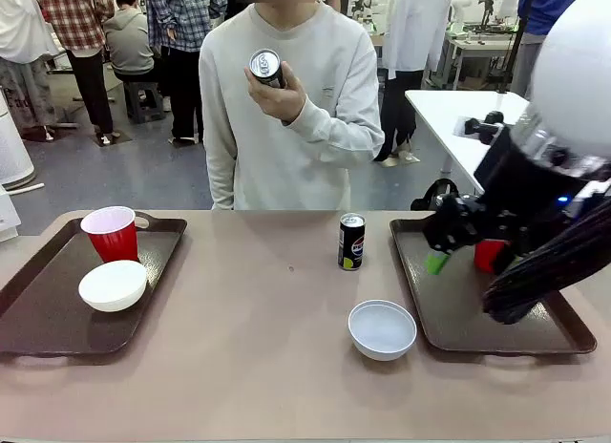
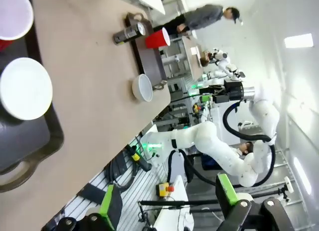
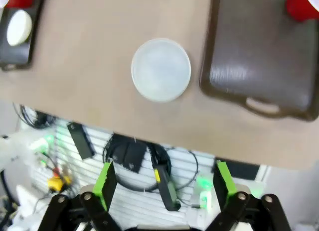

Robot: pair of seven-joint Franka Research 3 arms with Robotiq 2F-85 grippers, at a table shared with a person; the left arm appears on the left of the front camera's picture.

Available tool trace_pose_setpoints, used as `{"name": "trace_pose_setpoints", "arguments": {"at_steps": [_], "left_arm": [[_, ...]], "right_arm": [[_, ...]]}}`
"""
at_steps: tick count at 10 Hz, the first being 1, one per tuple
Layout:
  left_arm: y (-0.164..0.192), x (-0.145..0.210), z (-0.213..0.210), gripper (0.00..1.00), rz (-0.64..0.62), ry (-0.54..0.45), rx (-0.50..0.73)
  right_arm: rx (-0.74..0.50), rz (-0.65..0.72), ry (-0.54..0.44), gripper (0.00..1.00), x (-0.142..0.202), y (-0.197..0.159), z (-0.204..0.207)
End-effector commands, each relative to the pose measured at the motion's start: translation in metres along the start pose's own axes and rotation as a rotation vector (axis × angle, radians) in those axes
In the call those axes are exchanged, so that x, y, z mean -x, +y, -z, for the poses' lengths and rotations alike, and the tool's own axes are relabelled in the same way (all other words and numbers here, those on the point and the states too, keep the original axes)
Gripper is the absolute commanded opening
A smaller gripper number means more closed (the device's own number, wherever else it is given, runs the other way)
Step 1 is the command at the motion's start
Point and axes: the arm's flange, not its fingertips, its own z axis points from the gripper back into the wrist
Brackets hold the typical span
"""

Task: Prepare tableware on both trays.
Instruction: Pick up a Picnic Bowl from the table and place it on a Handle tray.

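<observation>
Centrally, round white bowl (image 1: 382, 328), slim glossy can (image 1: 351, 242)

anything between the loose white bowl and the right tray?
Nothing visible. The white bowl sits on bare tabletop just left of the right tray; only the tray's raised rim lies between. The can stands farther back, off that path.
</observation>
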Motion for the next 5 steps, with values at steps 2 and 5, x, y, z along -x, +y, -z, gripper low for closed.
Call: {"name": "trace_pose_setpoints", "arguments": {"at_steps": [2,5], "left_arm": [[-0.002,-0.002,0.020,1.00,0.010,0.043,-0.071],[0.003,0.002,0.002,1.00,-0.008,0.004,-0.004]], "right_arm": [[-0.203,-0.029,0.001,1.00,0.001,-0.008,0.016],[-0.015,0.002,-0.039,1.00,-0.007,0.004,0.006]]}}
